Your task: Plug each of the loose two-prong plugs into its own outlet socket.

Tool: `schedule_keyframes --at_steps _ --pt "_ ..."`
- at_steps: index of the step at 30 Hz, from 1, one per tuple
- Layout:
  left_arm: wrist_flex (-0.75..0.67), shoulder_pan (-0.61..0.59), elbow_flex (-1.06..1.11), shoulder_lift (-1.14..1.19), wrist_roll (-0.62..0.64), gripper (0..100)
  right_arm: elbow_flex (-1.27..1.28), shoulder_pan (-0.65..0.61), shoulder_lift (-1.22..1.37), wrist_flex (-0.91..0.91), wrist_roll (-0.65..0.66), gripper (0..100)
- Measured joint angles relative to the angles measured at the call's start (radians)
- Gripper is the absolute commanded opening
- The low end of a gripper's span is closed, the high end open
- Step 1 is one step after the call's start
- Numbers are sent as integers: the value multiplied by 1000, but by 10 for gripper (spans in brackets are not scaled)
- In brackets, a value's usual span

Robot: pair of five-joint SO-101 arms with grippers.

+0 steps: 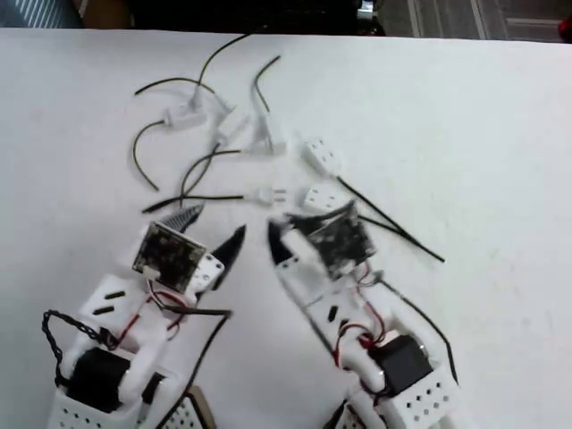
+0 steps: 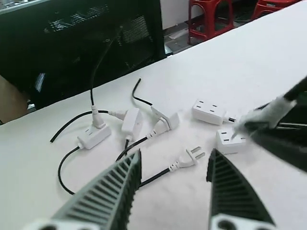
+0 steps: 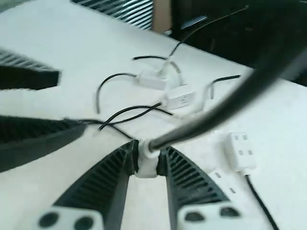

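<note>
Overall, two jobs were open around the near socket block. The left claw stood wide open and empty, aimed at the loose plug. In the left wrist view that plug lay flat on the table, just beyond the gap between the fingers and touching neither. Its long axis ran toward the block: prongs faced the block, and its black cord trailed away from it. Plug and block were near but apart.

The right claw was closed tight on a second white plug, whose dark cord rose away from the claw. The right claw sat just beside the block, on the arms' side of it. A far block lay just past the near one, away from the arms.

Judgement: the left claw was nearer to the loose plug. It would need to grip across the plug body, then slide it along its own axis into the block. Which slot the held plug was meant for, I could not tell.
</note>
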Motion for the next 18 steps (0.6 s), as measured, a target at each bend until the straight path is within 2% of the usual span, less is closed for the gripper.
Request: schedule_keyframes --at_steps 7,12,18 --pt "-6 -38 0 12 -34 329 0 282 0 -158 -192 17" --pt "-25 -38 -98 276 -92 335 26 419 0 -219 -295 17" --pt "-29 21 -298 628 -293 334 126 491 0 -373 -321 17"
